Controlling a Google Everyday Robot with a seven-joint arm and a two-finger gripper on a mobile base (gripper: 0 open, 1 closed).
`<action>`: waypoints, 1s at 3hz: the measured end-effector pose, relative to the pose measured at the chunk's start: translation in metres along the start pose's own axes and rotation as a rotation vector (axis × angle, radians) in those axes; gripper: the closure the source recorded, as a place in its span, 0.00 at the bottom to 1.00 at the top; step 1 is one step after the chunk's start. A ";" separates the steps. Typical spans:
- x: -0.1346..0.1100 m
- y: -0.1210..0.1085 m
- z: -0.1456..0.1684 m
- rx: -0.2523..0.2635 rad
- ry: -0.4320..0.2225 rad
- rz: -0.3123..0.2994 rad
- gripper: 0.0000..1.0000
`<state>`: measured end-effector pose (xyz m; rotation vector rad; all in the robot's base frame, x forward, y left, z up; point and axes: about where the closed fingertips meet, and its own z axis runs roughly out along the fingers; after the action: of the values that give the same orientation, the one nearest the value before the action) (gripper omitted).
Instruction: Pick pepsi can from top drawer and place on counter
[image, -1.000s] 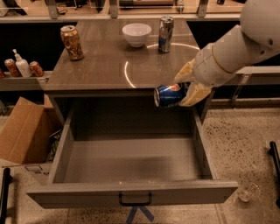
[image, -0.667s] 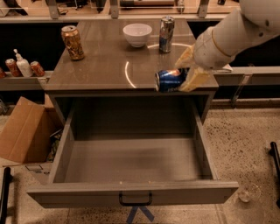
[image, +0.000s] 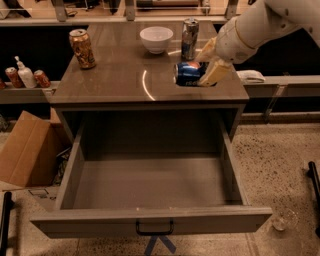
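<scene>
Gripper (image: 201, 70): over the right-front part of the counter (image: 120, 80) — jaws clamped on the pepsi can (image: 186, 73).
Pepsi can: on its side in the grip, low over the counter — touching it or not, can't tell.
Top drawer (image: 150, 220): below the counter's front edge, pulled wide open.
Silver can (image: 189, 32): upright on the counter, just behind the gripper.

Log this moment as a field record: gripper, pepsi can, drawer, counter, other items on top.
gripper: gripper above the counter's right front, fingers closed around the pepsi can
pepsi can: pepsi can lying sideways in the grip, low over the countertop; contact with the surface cannot be told
top drawer: top drawer pulled open, no can inside
counter: counter glossy, ring-shaped glare near the middle
other items: orange-gold can back left, white bowl back centre, silver-blue can upright beside the bowl
</scene>
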<state>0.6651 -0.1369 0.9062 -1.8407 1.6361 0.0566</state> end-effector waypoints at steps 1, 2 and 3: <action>0.001 -0.018 0.013 -0.010 -0.029 0.025 0.82; 0.002 -0.029 0.028 -0.032 -0.046 0.047 0.59; 0.004 -0.037 0.045 -0.058 -0.057 0.065 0.36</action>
<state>0.7160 -0.1181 0.8858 -1.8121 1.6705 0.1854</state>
